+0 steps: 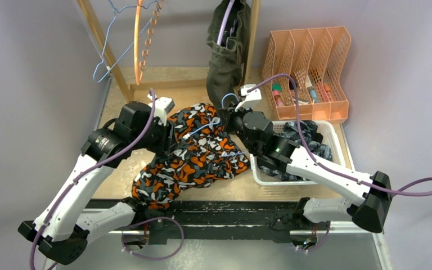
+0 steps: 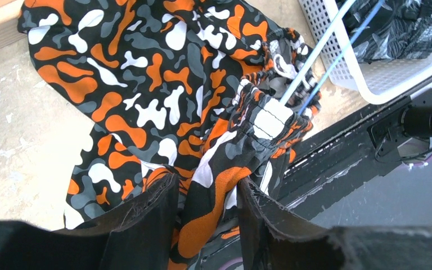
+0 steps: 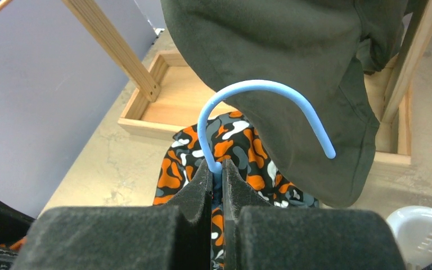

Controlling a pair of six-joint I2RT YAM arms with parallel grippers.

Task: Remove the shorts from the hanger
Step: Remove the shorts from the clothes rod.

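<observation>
The orange-black-white camo shorts (image 1: 191, 160) lie spread on the table between both arms. My left gripper (image 1: 171, 140) sits at their left side, and in the left wrist view its fingers (image 2: 208, 183) are part open around a bunched fold of the camo shorts (image 2: 146, 84). A white clip (image 2: 270, 121) on the thin blue hanger (image 2: 315, 50) pinches the waistband. My right gripper (image 3: 217, 166) is shut on the neck of the blue hanger (image 3: 247, 87), just below its hook. The olive-green shorts (image 1: 225, 56) hang on the rack behind, close above the hook (image 3: 292, 67).
A white basket (image 1: 332, 132) at the right holds dark shorts (image 1: 304, 135). Behind it stands an orange file organizer (image 1: 309, 67). The wooden rack (image 1: 104, 50) at the back carries an empty blue wire hanger (image 1: 112, 53) and an orange hanger (image 1: 140, 39).
</observation>
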